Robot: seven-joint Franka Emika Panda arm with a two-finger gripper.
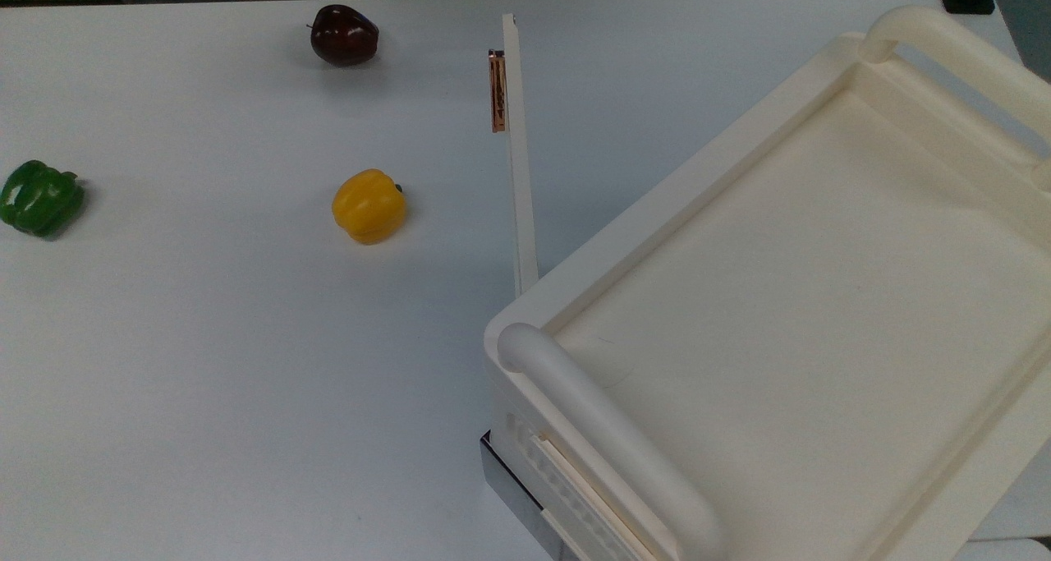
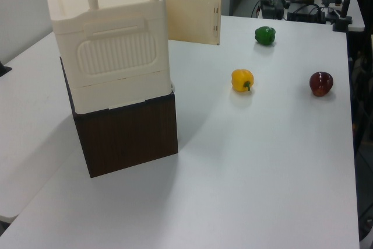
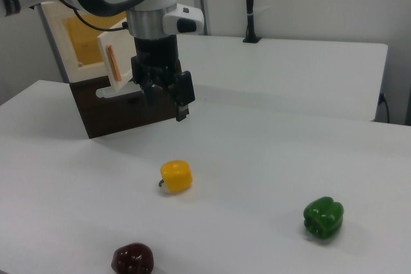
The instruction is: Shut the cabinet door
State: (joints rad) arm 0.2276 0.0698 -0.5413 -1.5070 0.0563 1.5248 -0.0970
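1. Door position: the cabinet door [image 1: 517, 175] stands wide open. In the top view it is an edge-on strip running from the cabinet [image 1: 657, 208] corner away over the table [image 1: 205, 364]. Its copper handle [image 1: 497, 91] sits near the free end, on the face turned toward the fruits.
2. Tool [image 3: 164, 101]: hangs from the arm well away from the door's free end, to the right view's right of the copper handle and a little lower. There is no contact with the panel, and the tool is wide open. It holds nothing visible.
3. Key relation: the door's long axis leads away from the tool back to the hinge at the cabinet. The tool sits on the handle side, so a push at the free end would likely swing the panel toward the cabinet front.
4. Clearance: yellow pepper [image 3: 176, 176] lies nearer the camera than the tool, well apart from the door; the swing goes away from it.
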